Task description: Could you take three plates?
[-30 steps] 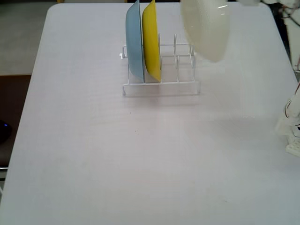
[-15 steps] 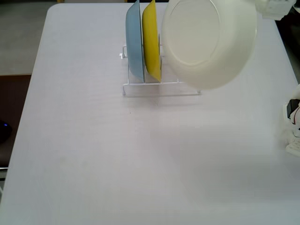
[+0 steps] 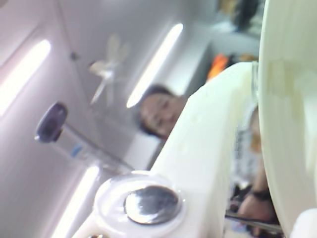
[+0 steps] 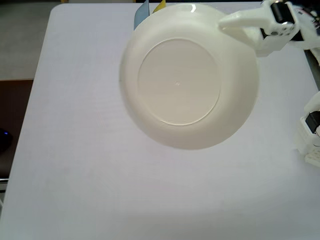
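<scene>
In the fixed view a cream-white plate (image 4: 190,80) hangs in the air with its underside turned to the camera. My gripper (image 4: 227,22) reaches in from the upper right and is shut on the plate's rim. The plate covers most of what stands behind it. Only a sliver of the yellow plate (image 4: 159,6) shows above its top edge. In the wrist view the cream-white plate's rim (image 3: 292,124) fills the right side, next to a white finger (image 3: 208,144) of the gripper (image 3: 255,99). That camera points up at a ceiling.
A thin strip of a light blue plate (image 4: 141,12) shows beside the yellow one at the back. The white table (image 4: 100,190) spreads below the held plate. Part of the arm's base (image 4: 312,137) stands at the right edge. The table's left edge drops to a dark floor.
The gripper has swung the cream-white plate left and toward the camera. It now shows its underside squarely and hides the wire rack that was visible before.
</scene>
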{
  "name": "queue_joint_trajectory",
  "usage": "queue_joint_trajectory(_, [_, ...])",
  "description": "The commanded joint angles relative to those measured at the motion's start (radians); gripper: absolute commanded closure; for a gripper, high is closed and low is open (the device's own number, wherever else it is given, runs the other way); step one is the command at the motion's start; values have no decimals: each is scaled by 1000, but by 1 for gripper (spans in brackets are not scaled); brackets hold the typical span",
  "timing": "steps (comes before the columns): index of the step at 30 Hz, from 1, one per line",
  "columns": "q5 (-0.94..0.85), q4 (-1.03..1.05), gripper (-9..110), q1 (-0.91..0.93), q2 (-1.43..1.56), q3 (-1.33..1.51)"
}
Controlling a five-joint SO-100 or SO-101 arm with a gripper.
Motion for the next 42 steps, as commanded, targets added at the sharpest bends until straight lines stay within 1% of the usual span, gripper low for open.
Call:
queue_joint_trajectory(1, [2, -181, 102, 3, 21, 31])
queue_joint_trajectory(6, [17, -305, 102, 38, -51, 49])
queue_joint_trajectory(13, [37, -407, 102, 57, -115, 58])
queue_joint_trajectory(39, [40, -434, 102, 75, -109, 118])
queue_joint_trajectory(40, [21, -434, 98, 75, -104, 127])
queue_joint_trajectory(42, [-25, -433, 84, 75, -89, 156])
